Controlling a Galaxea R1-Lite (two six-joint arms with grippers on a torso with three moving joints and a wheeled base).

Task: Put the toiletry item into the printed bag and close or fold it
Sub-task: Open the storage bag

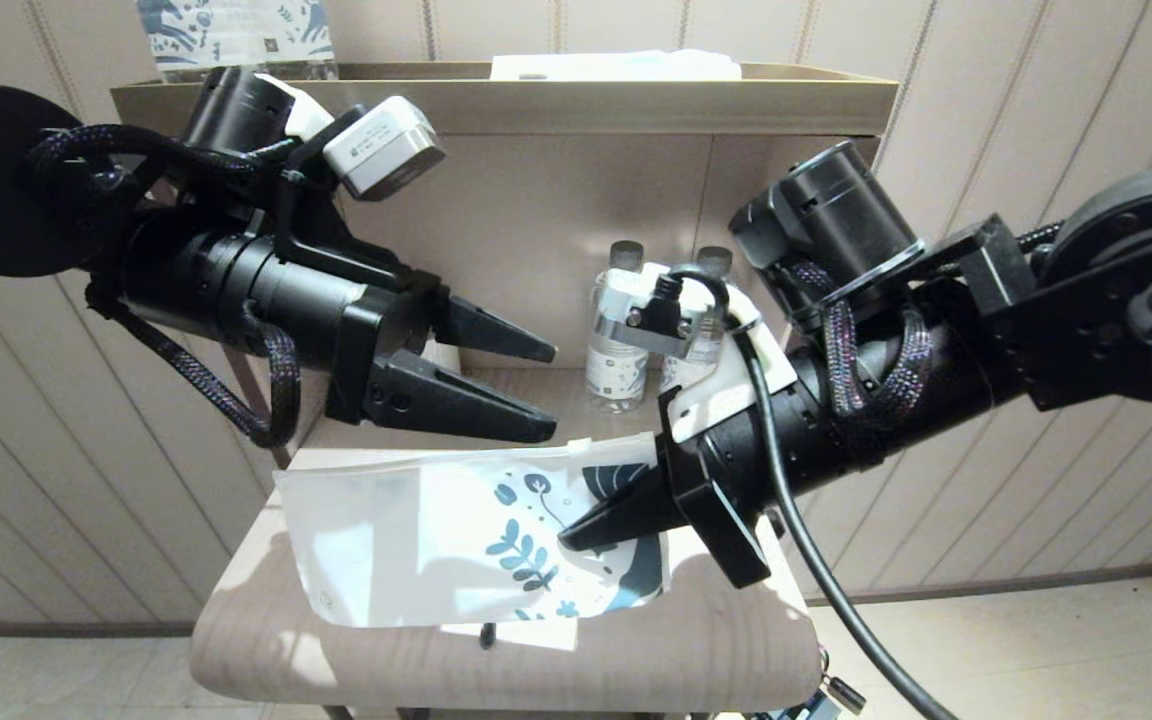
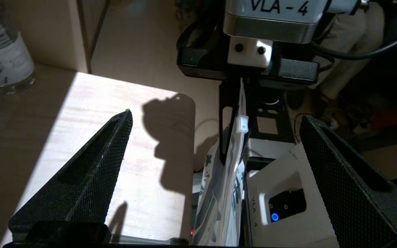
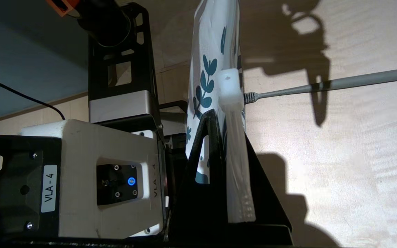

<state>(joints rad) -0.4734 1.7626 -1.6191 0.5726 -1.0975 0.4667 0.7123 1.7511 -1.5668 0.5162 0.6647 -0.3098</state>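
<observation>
My right gripper (image 1: 576, 540) is shut on the zip edge of the printed bag (image 1: 416, 540), a white pouch with blue leaf prints, and holds it up edge-on over the table. In the right wrist view the gripper (image 3: 219, 115) pinches the bag (image 3: 212, 51) just below its white zip slider (image 3: 231, 88). The toothbrush (image 3: 322, 85) lies flat on the table beyond the bag, its dark bristle head touching or just behind the bag's edge. My left gripper (image 1: 551, 392) is open above the bag's top edge, holding nothing. In the left wrist view, the bag (image 2: 226, 193) hangs between its fingers (image 2: 115, 144).
Two blue-patterned wrapped water bottles (image 1: 616, 340) stand at the back of the pale table (image 1: 636, 650), under a beige shelf (image 1: 496, 100). The bottles (image 2: 2, 58) are off to the side of my left gripper. The panelled wall is close behind.
</observation>
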